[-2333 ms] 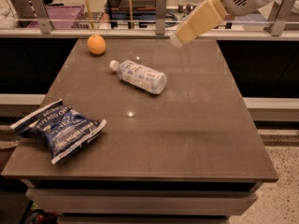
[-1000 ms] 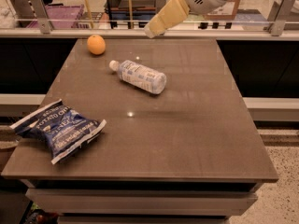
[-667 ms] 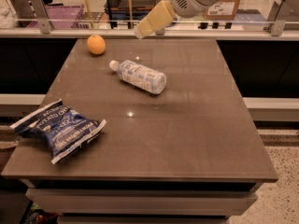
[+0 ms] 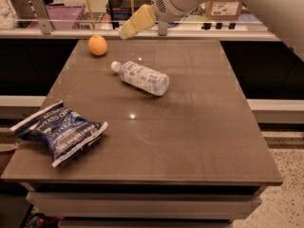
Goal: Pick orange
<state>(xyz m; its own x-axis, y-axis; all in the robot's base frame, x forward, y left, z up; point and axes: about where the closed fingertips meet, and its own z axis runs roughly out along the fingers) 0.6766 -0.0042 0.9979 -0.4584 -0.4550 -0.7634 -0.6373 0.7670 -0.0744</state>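
The orange (image 4: 97, 45) is small, round and orange-yellow. It sits near the far left corner of the brown table (image 4: 190, 127). My gripper (image 4: 124, 31) reaches in from the upper right on a white arm. Its pale yellow tip hangs above the table's far edge, to the right of the orange and higher than it, not touching it. A clear water bottle (image 4: 141, 78) lies on its side in front of the orange, a little to the right.
A blue potato chip bag (image 4: 59, 130) lies at the table's front left edge. A railing and shelves with a purple crate (image 4: 59, 15) run behind the table. Dark gaps border the table on the left and right.
The gripper has swept steadily left along the table's far edge, from the far right toward the orange. The orange, bottle and chip bag have not moved.
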